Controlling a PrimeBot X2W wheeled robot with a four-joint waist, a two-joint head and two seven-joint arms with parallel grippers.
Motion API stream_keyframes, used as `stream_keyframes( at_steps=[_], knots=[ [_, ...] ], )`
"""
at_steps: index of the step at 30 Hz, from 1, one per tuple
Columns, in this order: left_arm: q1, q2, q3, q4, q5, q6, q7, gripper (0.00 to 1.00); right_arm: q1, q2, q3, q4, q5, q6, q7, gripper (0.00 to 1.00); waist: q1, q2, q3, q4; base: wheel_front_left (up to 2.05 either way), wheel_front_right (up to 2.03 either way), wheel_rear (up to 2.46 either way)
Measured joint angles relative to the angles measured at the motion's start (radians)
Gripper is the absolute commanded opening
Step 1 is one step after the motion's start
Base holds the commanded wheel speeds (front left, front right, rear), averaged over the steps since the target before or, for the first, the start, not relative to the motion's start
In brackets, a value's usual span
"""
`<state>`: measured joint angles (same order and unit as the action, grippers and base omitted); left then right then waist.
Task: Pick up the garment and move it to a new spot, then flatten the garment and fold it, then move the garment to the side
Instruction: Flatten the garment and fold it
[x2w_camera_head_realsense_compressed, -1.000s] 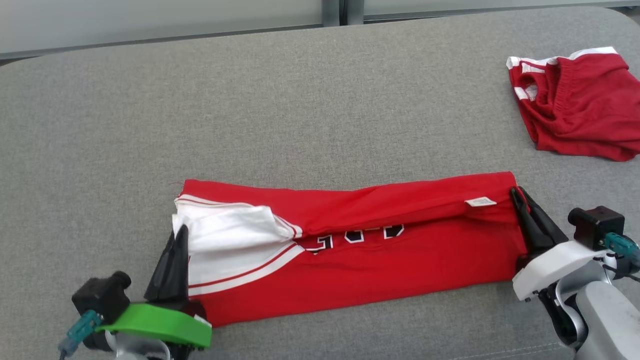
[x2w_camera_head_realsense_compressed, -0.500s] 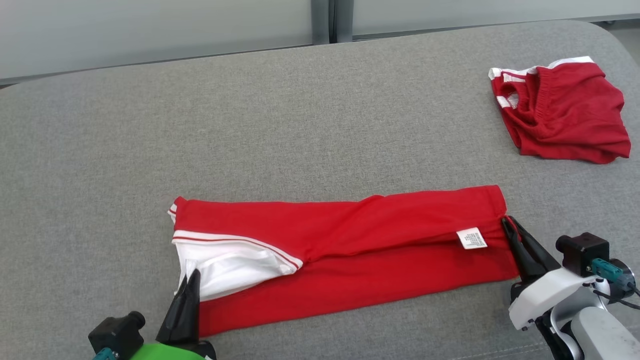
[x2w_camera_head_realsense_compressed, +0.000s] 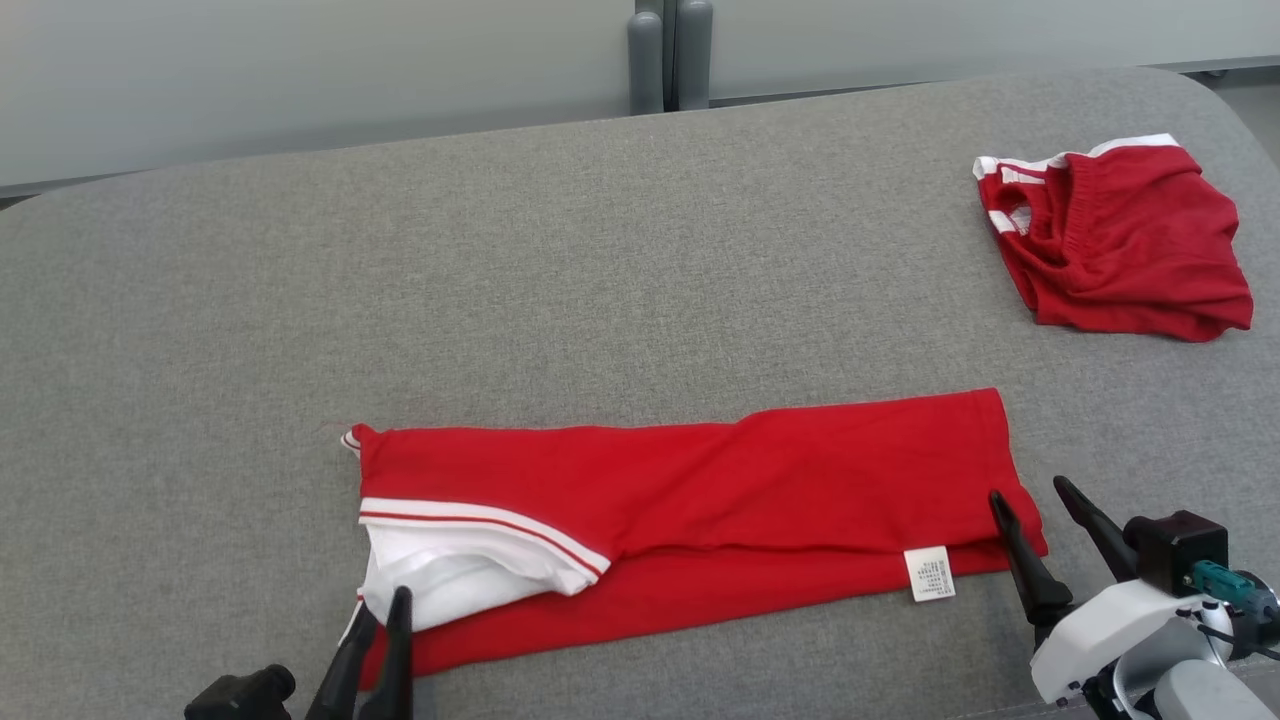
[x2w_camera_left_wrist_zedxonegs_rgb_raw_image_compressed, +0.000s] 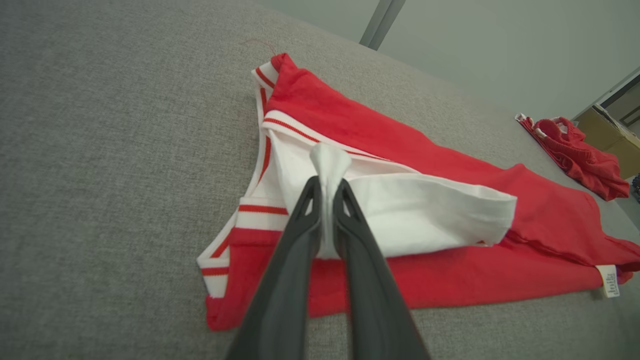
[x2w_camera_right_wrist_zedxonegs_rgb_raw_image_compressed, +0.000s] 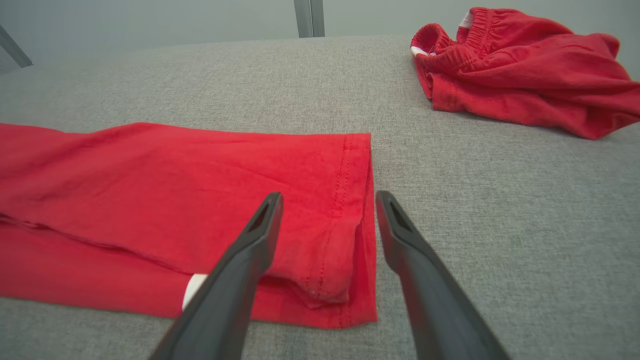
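Lying folded lengthwise on the near grey surface (x2w_camera_head_realsense_compressed: 600, 250) — the red garment (x2w_camera_head_realsense_compressed: 700, 490).
Left wrist view makes plain the left gripper (x2w_camera_left_wrist_zedxonegs_rgb_raw_image_compressed: 327, 187) pinching its white flap (x2w_camera_left_wrist_zedxonegs_rgb_raw_image_compressed: 425, 210); right gripper (x2w_camera_right_wrist_zedxonegs_rgb_raw_image_compressed: 327, 200) spread wide at its right end.

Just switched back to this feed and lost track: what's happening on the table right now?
The robot is folding a red jersey on the grey table. The jersey lies doubled over into a long strip. The left gripper is pinching the white flap at its left end, while the right gripper is open, fingers either side of the hem at the right end without gripping it. A pair of red shorts sits bunched at the far right, away from both grippers.
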<state>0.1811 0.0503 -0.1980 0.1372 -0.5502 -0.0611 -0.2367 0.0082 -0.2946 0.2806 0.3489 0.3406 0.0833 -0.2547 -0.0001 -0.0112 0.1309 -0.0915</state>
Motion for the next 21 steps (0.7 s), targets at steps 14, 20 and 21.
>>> stream_keyframes(
  at_steps=[14,20,21],
  knots=[
    [0.058,0.029,0.052,-0.047,-0.011,0.026,0.007,1.0,0.06,0.017,-0.089,0.01,0.043,0.002,0.0,1.0,0.0,0.0,-0.023,-0.007,0.0,0.0,0.0],
    [0.028,0.027,0.037,-0.103,0.005,0.026,-0.002,1.0,0.06,0.045,-0.092,0.051,0.103,0.013,0.0,1.0,0.0,0.0,-0.045,-0.007,0.0,0.0,0.0],
    [0.02,0.025,0.034,-0.112,0.008,0.026,-0.002,1.0,0.058,0.046,-0.092,0.053,0.107,0.013,0.004,1.0,0.0,0.0,-0.049,-0.007,0.0,0.0,0.0]
  ],
)
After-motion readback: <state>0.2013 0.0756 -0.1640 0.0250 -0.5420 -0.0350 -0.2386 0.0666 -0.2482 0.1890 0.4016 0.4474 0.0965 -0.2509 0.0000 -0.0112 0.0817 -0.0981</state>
